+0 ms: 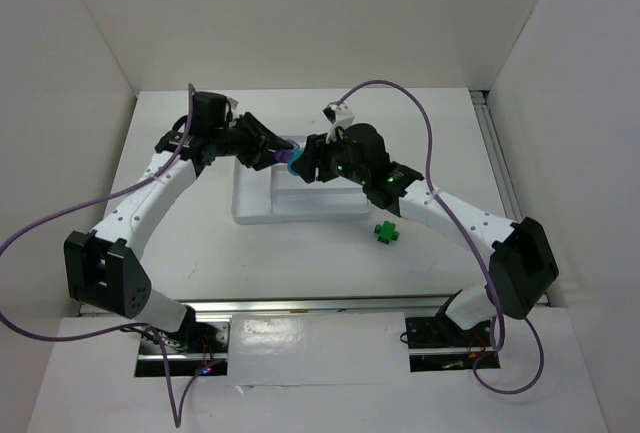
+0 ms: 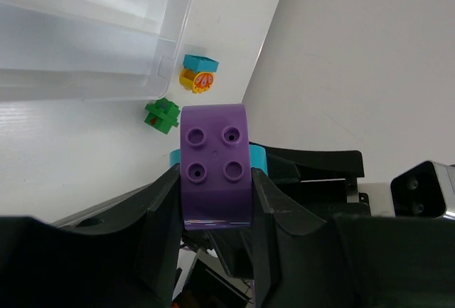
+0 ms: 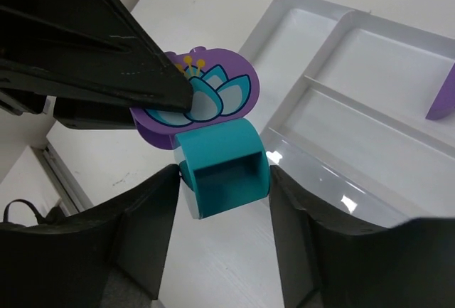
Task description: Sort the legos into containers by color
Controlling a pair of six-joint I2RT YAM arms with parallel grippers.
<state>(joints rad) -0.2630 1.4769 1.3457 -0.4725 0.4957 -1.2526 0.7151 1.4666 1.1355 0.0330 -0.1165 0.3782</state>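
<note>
My left gripper [image 2: 215, 180] is shut on a purple lego [image 2: 215, 166] with four round holes. A teal lego [image 3: 224, 169] is stuck to it, and my right gripper [image 3: 224, 176] is closing on that teal one. In the right wrist view the purple lego [image 3: 206, 98] shows a lotus print, with a left finger [image 3: 106, 52] on it. In the top view both grippers [image 1: 280, 156] [image 1: 303, 165] meet above the far left part of the white tray [image 1: 255, 203]. A green lego [image 1: 386, 232] lies on the table right of the tray. A yellow-and-red lego [image 2: 199, 80] with a cyan one [image 2: 201, 62] lies beside it.
The tray's divided compartments [image 3: 355, 59] lie under and right of the grippers. Another purple piece [image 3: 442, 94] shows at the right edge of the right wrist view, over a tray compartment. White walls close in the table on three sides.
</note>
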